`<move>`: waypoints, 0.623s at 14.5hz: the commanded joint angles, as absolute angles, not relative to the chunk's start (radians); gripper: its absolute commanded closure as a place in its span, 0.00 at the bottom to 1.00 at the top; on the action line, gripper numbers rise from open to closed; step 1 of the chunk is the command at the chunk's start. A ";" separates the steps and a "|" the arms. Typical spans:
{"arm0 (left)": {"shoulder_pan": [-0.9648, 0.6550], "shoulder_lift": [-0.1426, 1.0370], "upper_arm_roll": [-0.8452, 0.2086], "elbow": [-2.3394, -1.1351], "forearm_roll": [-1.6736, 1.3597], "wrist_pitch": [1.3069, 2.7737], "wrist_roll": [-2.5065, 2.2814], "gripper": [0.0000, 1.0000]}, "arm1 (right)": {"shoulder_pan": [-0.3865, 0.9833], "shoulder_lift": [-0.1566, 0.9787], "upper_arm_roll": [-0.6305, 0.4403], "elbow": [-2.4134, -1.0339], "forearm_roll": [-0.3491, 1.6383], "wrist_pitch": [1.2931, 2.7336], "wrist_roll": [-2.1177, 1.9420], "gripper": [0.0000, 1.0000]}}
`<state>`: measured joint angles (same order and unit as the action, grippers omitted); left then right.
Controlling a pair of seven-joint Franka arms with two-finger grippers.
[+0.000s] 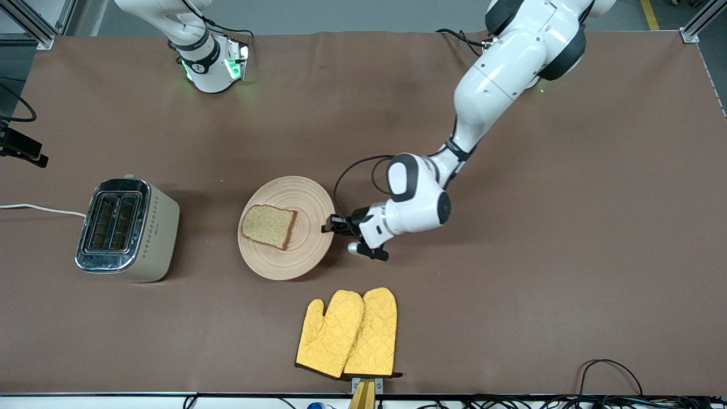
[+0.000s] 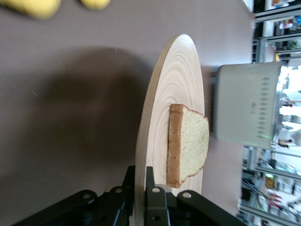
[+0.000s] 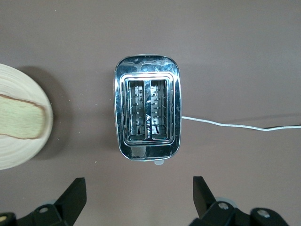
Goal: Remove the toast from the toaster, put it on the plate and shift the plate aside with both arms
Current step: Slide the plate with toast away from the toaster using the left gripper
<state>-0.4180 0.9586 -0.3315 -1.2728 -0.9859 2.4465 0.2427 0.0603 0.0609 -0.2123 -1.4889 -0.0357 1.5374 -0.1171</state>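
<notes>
My left gripper (image 2: 140, 200) was clamped on the rim of the plate (image 1: 306, 196), at the edge facing the left arm's end of the table, one finger above the wood and one below. The plate sat tilted, lifted slightly at my hold. My right gripper (image 3: 140, 197) hung spread wide and empty over the toaster (image 1: 128, 229), looking straight down into it, well apart from the plate.

As I judged it, the step in hand was moving the plate aside. To do it well, I needed to keep the plate as flat as the grip allowed, since a steep tilt could send the slice sliding off the low edge. A slow, steady drag or low carry toward open table seemed safest, steering away from the yellow oven mitts (image 1: 347, 334) lying nearer the front camera. The step called for only the left arm, so my right gripper could stay clear over the toaster.

The toast (image 1: 268, 226) lay flat on the plate, off-centre toward the toaster. Both toaster slots (image 3: 147, 109) were empty, only wire guides showing inside. The white cord (image 3: 235, 125) trailed off across the table.
</notes>
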 commanded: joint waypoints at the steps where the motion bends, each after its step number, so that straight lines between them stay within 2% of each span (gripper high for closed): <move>1: -0.214 0.867 -0.342 -1.299 -0.916 2.170 0.242 1.00 | 0.048 0.060 -0.204 -1.482 -0.017 1.525 -0.129 0.00; 5: 0.062 0.862 -0.356 -1.296 -0.833 1.849 0.351 1.00 | 0.049 0.060 -0.203 -1.482 -0.015 1.520 -0.129 0.00; 9: 0.334 0.920 -0.345 -1.296 -0.718 1.642 0.619 1.00 | 0.052 0.060 -0.201 -1.482 -0.015 1.519 -0.129 0.00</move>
